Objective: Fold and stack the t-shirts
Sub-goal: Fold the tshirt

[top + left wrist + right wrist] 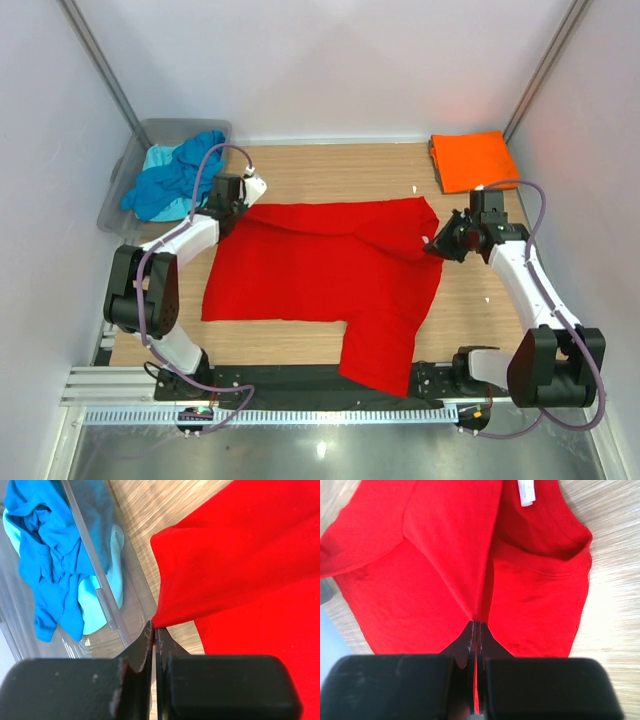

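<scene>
Spanning the table left to right, the red shirt lies pinched at either side, one end over the near edge.
White walls around; tub of blue shirts beside the left fingers, folded orange shirt beyond the right; left gripper clamps a corner, right gripper a fold by the collar.

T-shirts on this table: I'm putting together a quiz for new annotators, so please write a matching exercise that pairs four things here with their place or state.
Things:
1. red t-shirt
2. orange t-shirt
3. blue t-shirt
4. left end effector

Places or states:
A. folded flat at the far right corner of the table
B. crumpled in the grey tub
C. spread across the middle of the table
D. shut, pinching a corner of cloth

Pairs: 1-C, 2-A, 3-B, 4-D
</scene>
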Tool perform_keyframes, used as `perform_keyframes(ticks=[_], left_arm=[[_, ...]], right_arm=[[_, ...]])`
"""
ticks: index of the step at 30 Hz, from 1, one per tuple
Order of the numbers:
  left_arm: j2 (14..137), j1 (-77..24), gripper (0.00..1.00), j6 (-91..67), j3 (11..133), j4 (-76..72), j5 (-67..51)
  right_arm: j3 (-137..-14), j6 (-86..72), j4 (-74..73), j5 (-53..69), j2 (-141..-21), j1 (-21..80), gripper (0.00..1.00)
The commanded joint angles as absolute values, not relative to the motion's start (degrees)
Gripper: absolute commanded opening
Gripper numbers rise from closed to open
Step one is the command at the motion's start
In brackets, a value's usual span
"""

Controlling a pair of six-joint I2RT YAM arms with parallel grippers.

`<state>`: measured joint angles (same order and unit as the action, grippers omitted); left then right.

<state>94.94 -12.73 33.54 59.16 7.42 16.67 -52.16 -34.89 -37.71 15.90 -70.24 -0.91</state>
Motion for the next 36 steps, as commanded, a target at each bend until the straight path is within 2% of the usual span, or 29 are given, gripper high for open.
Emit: perform_keyframes(ticks=[1, 7, 13, 15, 17, 18, 20, 23, 26, 29, 33, 36], left_arm=[[92.73, -12.92, 0.00, 34.01, 58.80, 5.45, 17.84], [92.73, -13.53, 0.00, 33.75, 58.18, 5.98, 19.16], [92.63, -15.38, 0.01, 33.75, 56.78, 6.59, 22.57], [93.43, -16.08, 0.07, 34.19, 56.86, 7.12, 24.77], [93.60, -16.43, 0.21, 33.75, 56.95, 6.60, 27.41], [93.34, -16.70, 0.23, 33.58, 56.95, 6.59, 28.12], [92.99, -17.66, 0.29, 33.31, 57.39, 6.33, 30.39], [92.46, -19.24, 0.31, 32.35, 59.14, 6.50, 33.04], [91.67, -20.56, 0.31, 29.64, 60.81, 8.61, 35.16], [89.92, -20.57, 0.31, 23.24, 63.19, 12.21, 32.09], [87.10, -20.92, 0.36, 12.01, 65.73, 17.12, 21.82], [84.82, -21.01, 0.39, 2.68, 68.38, 21.00, 9.96]], right_arm=[[-52.48, -35.77, -38.23, 16.44, -66.71, -1.05, 0.01], [-42.74, -38.66, -32.70, 20.03, -65.04, -1.05, 0.01], [-41.66, -37.88, -33.39, 16.79, -63.72, -1.14, 0.01], [-42.10, -37.01, -34.71, 15.82, -63.46, -1.14, 0.01], [-42.36, -36.57, -35.24, 15.82, -62.67, -1.05, 0.06], [-42.36, -36.48, -36.03, 15.82, -62.32, -1.14, 0.17], [-42.36, -36.39, -37.00, 15.03, -61.53, -1.14, 0.25], [-42.80, -36.04, -39.11, 13.80, -60.73, -1.06, 0.33], [-43.50, -36.65, -40.60, 12.93, -60.29, -1.06, 0.36], [-44.12, -38.58, -41.05, 12.13, -59.77, -1.06, 0.36], [-44.29, -40.87, -37.10, 11.34, -61.95, -1.14, 0.36], [-44.39, -42.27, -33.60, 9.94, -66.96, -1.05, 0.34]])
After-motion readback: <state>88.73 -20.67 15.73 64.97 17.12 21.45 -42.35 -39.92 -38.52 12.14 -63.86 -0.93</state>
